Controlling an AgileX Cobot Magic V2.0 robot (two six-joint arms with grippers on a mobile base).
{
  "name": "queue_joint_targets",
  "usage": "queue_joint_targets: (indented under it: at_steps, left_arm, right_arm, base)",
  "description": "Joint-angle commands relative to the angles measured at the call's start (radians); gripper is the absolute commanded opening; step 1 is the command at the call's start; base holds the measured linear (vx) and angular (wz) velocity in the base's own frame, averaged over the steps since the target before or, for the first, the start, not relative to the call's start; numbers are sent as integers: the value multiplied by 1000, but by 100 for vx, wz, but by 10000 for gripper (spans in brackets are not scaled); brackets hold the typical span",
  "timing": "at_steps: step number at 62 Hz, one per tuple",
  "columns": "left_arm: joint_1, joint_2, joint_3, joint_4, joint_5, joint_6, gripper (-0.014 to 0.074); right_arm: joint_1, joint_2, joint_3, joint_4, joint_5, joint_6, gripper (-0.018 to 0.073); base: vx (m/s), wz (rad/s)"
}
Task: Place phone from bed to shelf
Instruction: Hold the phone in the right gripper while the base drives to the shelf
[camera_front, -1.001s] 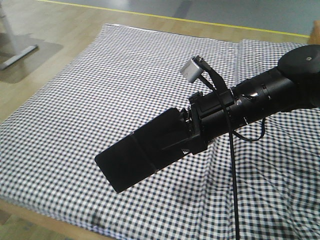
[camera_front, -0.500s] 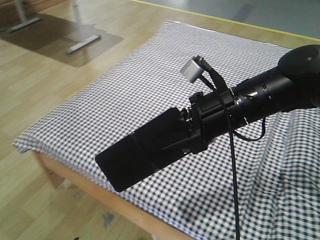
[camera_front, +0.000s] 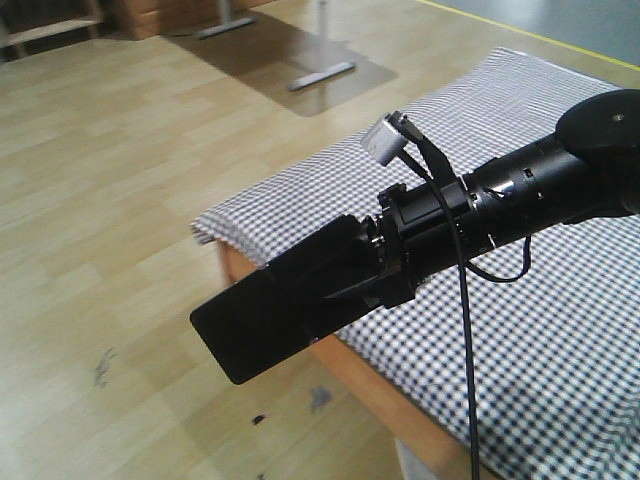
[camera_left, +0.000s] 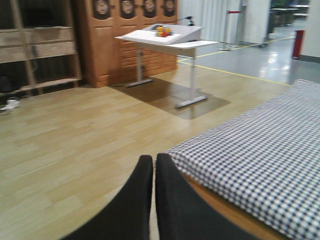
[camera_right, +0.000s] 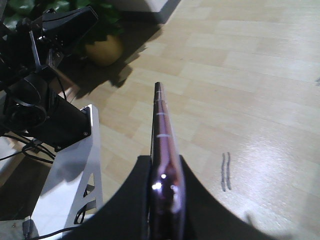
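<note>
Phone (camera_front: 255, 330) pinched in right claw (camera_front: 345, 270); view swung from bed (camera_front: 560, 330) toward floor (camera_front: 120, 200). Left claw (camera_left: 153, 172) pressed together, empty. Transit to shelf judged begun.

A: Right arm (camera_front: 530, 190): matte black cylindrical links, with a rounded black joint housing at the rear.
B: Logged. Small silver-grey camera (camera_front: 383, 137) on a black bracket; thin black cable (camera_front: 466, 350).
A: Left pincer (camera_left: 154, 160): two smooth black fingers (camera_left: 135, 200) with curved outer edges.
</note>
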Motion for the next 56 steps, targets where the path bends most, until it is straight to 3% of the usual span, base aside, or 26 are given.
queue_joint_targets:
  at_steps: [1, 56]
  left_arm:
    - [-4, -13, -21, -9, -72, -6, 1]
    - [-4, -13, -21, -9, -72, -6, 1]
  right_arm:
    - [0, -44, -28, 75, 83, -8, -2]
    - [0, -44, -28, 75, 83, -8, -2]
  base:
    - [-16, 61]
    - [-16, 64]
